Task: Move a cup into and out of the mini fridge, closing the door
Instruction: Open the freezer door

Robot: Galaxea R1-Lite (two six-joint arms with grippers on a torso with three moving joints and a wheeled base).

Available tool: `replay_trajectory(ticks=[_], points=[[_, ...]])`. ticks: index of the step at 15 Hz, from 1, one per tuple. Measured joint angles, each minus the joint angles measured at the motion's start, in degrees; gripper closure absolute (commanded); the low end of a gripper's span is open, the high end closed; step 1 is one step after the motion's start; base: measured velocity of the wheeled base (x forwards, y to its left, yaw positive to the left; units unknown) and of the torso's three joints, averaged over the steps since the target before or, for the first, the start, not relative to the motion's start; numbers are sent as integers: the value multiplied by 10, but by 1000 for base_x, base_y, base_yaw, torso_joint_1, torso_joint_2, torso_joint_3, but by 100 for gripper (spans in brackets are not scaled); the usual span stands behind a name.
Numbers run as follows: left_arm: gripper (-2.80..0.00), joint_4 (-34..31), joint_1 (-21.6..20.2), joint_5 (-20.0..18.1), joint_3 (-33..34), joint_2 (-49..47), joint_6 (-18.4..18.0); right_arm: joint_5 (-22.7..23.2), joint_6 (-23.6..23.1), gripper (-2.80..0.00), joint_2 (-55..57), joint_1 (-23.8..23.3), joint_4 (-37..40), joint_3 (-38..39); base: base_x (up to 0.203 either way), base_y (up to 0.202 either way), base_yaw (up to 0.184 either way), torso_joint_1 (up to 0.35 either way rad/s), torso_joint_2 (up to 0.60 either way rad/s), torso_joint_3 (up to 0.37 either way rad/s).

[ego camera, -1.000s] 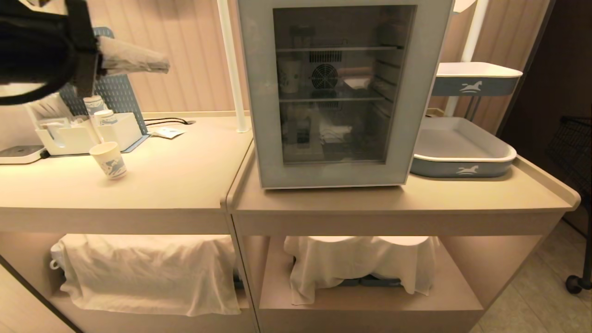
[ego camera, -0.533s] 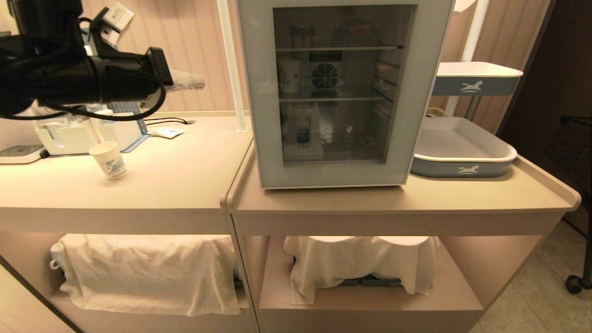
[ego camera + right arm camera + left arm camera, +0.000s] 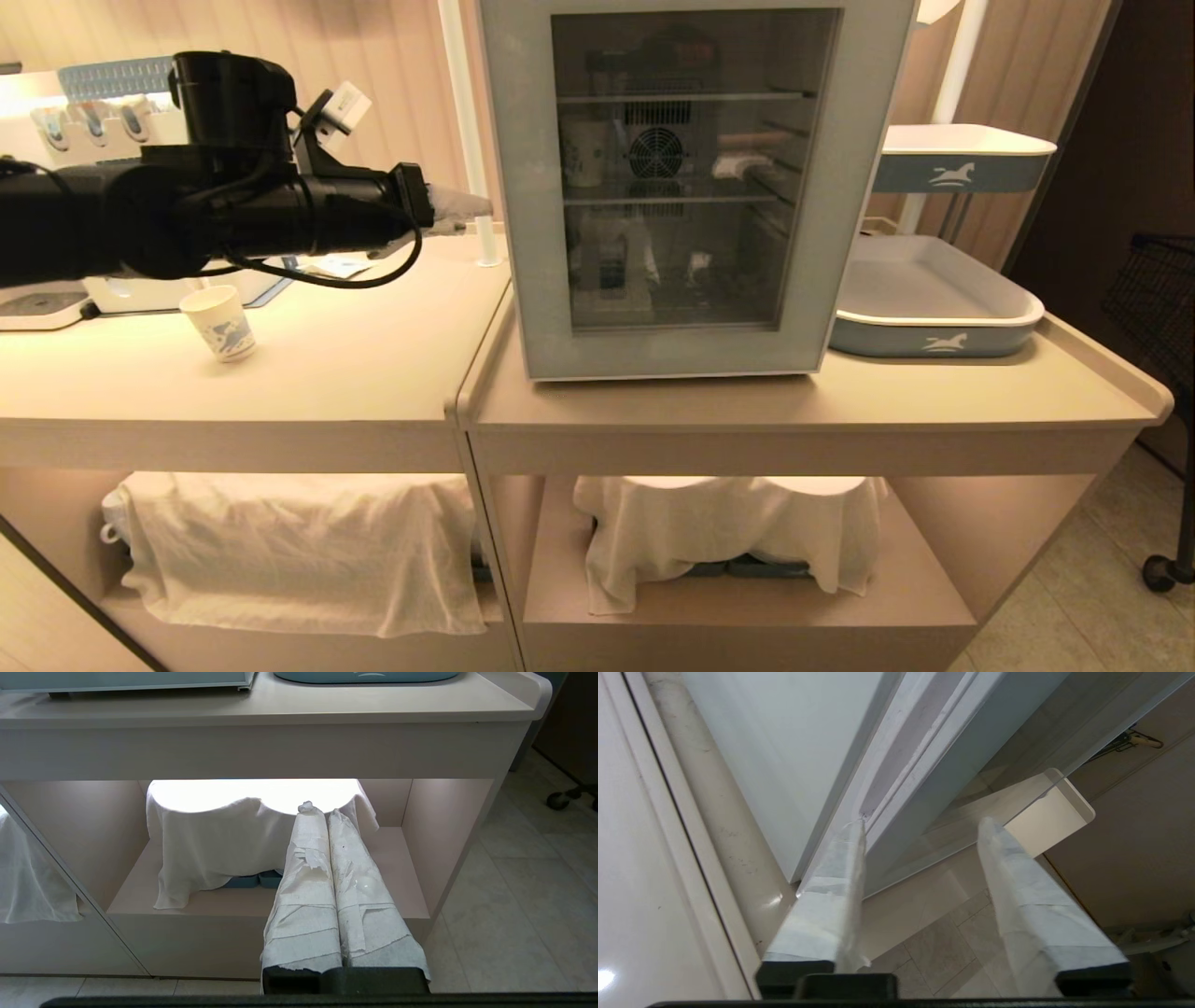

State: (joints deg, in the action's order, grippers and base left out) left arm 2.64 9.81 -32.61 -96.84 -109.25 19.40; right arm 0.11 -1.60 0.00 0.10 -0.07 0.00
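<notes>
The cup (image 3: 219, 323), white with a blue swirl print, stands upright on the left counter, well apart from my left gripper. The mini fridge (image 3: 756, 742) sits on the right counter with the door (image 3: 521, 187) shut. My left gripper (image 3: 461, 205) reaches level to the door's left edge, open and empty. In the left wrist view one of its fingertips (image 3: 856, 830) rests at the seam between the fridge's side and the door (image 3: 966, 732), and the other hangs in front of the glass. My right gripper (image 3: 322, 809) is parked low before the counter's under-shelf, shut and empty.
A white pole (image 3: 464, 131) stands just behind my left gripper beside the fridge. Another paper cup (image 3: 583, 152) sits on a shelf inside the fridge. A grey-blue tray (image 3: 934, 322) lies to the fridge's right. White cloths (image 3: 299, 551) cover things on the lower shelves.
My left arm has swung right and down from the upper left to the fridge door's left edge. Its fingers have gone from shut to open. The cup and the right arm have not moved.
</notes>
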Motion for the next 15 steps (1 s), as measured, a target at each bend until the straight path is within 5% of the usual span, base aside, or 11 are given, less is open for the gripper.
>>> replay_trajectory(ticks=[6, 15], points=[[-280, 120, 20, -51, 57, 2, -26, 0, 1, 0, 0, 0, 0, 0, 0, 0, 0, 0, 0, 0], [-280, 122, 22, -52, 60, -7, -112, 0, 0, 0, 0, 0, 0, 0, 0, 0, 0, 0, 0, 0]])
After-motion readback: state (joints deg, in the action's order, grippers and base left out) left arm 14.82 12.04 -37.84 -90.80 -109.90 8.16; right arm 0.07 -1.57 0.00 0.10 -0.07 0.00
